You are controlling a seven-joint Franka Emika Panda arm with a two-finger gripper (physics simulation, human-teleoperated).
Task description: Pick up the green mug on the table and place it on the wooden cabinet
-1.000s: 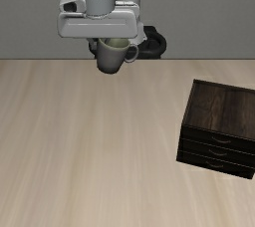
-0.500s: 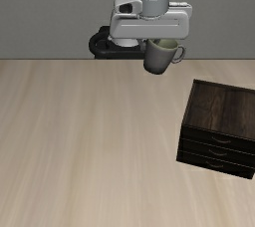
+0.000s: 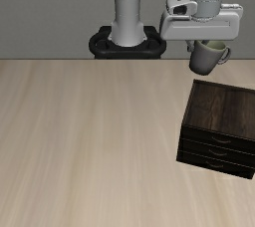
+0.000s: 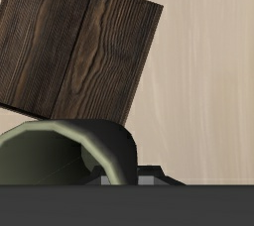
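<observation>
Pale wood surface [image 3: 70, 141] at the exterior view's left. Further right, black robot base [image 3: 126, 45] at the far edge. Then the hand [image 3: 204, 46], clenched on the green mug [image 3: 206, 59], lifted off the surface, handle toward the exterior view's right. Below it, dark wooden cabinet [image 3: 221, 123], three drawer fronts showing, apart from the mug. In the wrist view, mug rim [image 4: 69, 151] at the hand [image 4: 127, 178], cabinet top [image 4: 74, 52] just beyond.

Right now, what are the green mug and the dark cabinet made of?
The green mug looks like glazed ceramic: it has smooth, slightly shiny olive skin and a thick rim, though it could be plastic. The cabinet looks like dark stained wood with a matte finish: grain lines run across its top.
</observation>
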